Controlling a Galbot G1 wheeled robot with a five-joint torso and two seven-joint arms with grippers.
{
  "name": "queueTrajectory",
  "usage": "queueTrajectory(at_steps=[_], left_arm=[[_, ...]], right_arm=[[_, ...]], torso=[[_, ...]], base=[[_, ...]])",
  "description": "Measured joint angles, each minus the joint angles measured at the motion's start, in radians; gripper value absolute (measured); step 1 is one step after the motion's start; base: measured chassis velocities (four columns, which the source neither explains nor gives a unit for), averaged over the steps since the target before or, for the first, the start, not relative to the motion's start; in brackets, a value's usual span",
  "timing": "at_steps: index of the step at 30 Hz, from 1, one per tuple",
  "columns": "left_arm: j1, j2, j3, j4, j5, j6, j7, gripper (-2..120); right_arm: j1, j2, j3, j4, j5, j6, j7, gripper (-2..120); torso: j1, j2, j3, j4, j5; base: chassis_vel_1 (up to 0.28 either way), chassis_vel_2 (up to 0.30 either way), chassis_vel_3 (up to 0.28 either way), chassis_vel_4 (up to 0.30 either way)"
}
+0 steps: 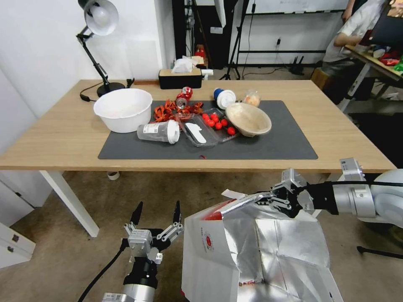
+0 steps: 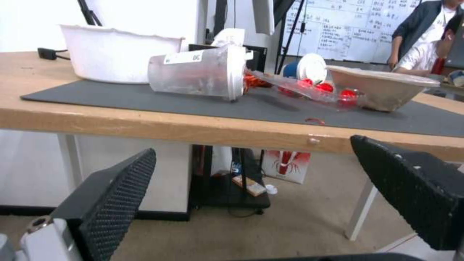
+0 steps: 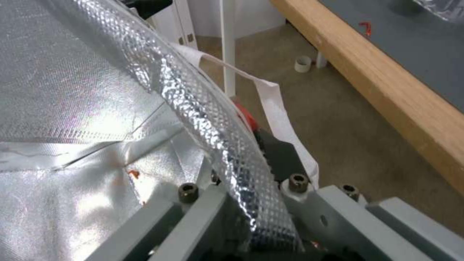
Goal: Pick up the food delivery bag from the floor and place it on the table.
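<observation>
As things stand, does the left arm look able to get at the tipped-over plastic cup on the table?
Probably yes. The left gripper is open and empty, below the table edge; the plastic cup lies near that edge with nothing between them.

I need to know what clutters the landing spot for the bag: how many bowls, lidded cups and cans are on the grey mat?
Bowls: 2 (white bowl, beige bowl)
Lidded cups, both tipped over: 2 (clear cup, blue cup)
Cans: 1 (red can)
Total: 5
</observation>
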Motion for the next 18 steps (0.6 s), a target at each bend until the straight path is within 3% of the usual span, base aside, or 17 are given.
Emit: queueTrajectory(at_steps=[18], left_arm=[[0.004, 0.01, 0.0, -0.001, -0.001, 0.011, -0.012, 100]], right_arm=[[0.001, 0.003, -0.008, -0.009, -0.004, 0.0, -0.001, 0]], torso=[[0.037, 0.084, 0.047, -0.0001, 0.0]], base=[[0.0, 0.0, 0.0, 0.0]])
